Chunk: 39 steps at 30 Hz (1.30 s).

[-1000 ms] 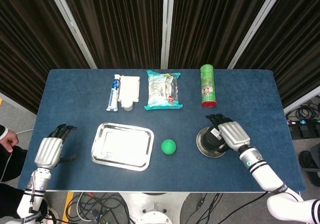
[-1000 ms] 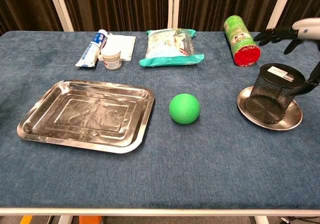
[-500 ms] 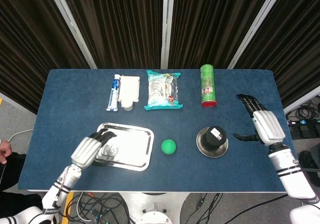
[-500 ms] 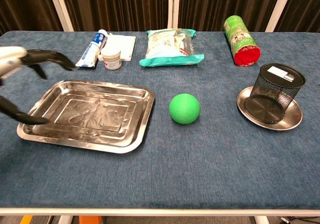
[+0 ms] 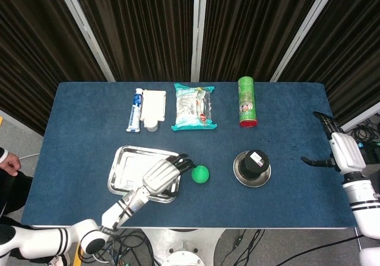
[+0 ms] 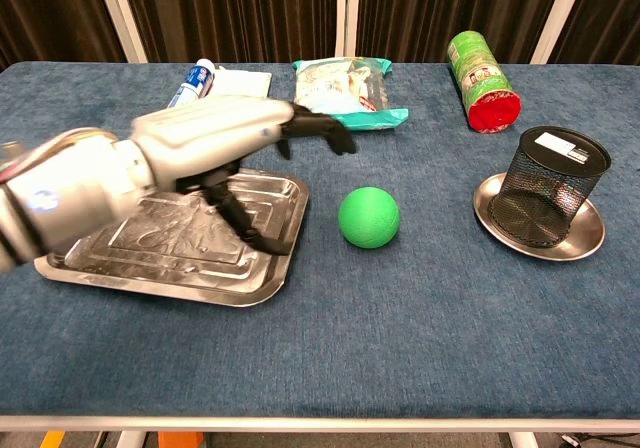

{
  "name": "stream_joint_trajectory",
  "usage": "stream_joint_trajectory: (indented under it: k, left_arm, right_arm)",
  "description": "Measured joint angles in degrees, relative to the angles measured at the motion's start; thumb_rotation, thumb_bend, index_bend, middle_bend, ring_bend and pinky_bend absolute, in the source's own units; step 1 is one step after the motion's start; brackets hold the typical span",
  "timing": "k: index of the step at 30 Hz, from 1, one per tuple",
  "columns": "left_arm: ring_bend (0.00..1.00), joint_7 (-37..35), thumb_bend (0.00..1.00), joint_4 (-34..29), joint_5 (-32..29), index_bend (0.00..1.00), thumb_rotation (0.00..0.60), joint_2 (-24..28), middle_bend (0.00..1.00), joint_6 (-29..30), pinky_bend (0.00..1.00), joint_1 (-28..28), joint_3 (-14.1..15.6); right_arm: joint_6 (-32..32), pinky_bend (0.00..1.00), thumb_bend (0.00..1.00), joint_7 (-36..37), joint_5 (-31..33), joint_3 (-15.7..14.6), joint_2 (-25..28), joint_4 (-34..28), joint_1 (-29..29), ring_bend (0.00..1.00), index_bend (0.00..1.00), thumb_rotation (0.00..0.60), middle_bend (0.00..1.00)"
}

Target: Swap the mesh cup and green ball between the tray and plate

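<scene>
Left hand (image 5: 161, 176) hangs over the right part of the rectangular stainless-steel tray (image 5: 127, 170), its dark fingers (image 6: 318, 128) spread apart and reaching toward the small green rubber ball (image 5: 200, 173); it has hold of nothing. In the chest view the fingertips stop short of the ball, and the thumb points down toward the tray's right rim. The ball lies on the blue-carpeted surface (image 5: 83, 117), just beside the tray's right edge and between the tray and the round metal plate (image 6: 580, 236). On that plate stands the black wire-mesh cup (image 6: 548, 186), upside down, with a white label across its top.

Right hand (image 5: 340, 150) is well off to the far right edge of the surface, away from the plate, with fingers apart and nothing in them; it shows only in the head view.

Along the back of the surface lie a blue-and-white toothpaste tube (image 5: 136, 110), a flat white box (image 5: 155, 104) just beside it with a small white jar (image 5: 151, 125) at its front, a teal-edged snack packet (image 5: 193, 107), and a green cylindrical can with a red end (image 5: 247, 102) lying on its side. A person's hand (image 5: 8, 162) shows at the far left edge of the head view.
</scene>
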Motion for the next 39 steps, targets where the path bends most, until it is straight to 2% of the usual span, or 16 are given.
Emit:
stream_joint_trajectory:
  k: [6, 11, 21, 30, 35, 39]
  left_arm:
    - [0.11, 1.7, 0.05, 4.1, -5.0, 0.17, 0.600, -3.9, 0.18, -4.5, 0.32, -4.4, -1.9]
    - [0.11, 1.6, 0.05, 6.8, -6.7, 0.17, 0.600, -6.4, 0.18, -5.9, 0.33, -7.3, -2.5]
    - [0.11, -1.2, 0.06, 10.6, -7.9, 0.17, 0.600, -8.5, 0.18, -6.8, 0.38, -10.2, -2.1]
    - [0.20, -3.3, 0.12, 14.2, -8.2, 0.22, 0.600, -10.2, 0.26, -7.3, 0.52, -12.3, -1.6]
    - [0.29, -3.5, 0.18, 15.3, -8.7, 0.32, 0.600, -10.9, 0.32, -6.9, 0.62, -12.6, -0.8]
    - [0.33, -4.0, 0.21, 15.8, -8.4, 0.38, 0.600, -11.3, 0.34, -6.2, 0.66, -12.7, -0.1]
  right_arm:
    - [0.9, 0.15, 0.00, 3.5, -1.3, -0.1, -0.2, 2.3, -1.9, 0.00, 0.00, 0.600, 0.05]
    - [1.2, 0.15, 0.00, 5.3, -1.9, 0.0, -0.2, 3.6, -2.9, 0.00, 0.00, 0.600, 0.05]
    - [1.0, 0.15, 0.00, 7.1, -3.1, 0.2, -0.1, 4.2, -3.8, 0.00, 0.00, 0.600, 0.05]
    - [1.1, 0.15, 0.00, 8.6, -4.0, 0.5, -0.5, 5.3, -4.4, 0.00, 0.00, 0.600, 0.05]
    - [1.4, 0.15, 0.00, 9.3, -4.3, 0.7, -0.5, 5.7, -4.8, 0.00, 0.00, 0.600, 0.05]
    - [1.3, 0.15, 0.00, 9.5, -4.3, 0.9, -0.5, 5.8, -4.9, 0.00, 0.00, 0.600, 0.05]
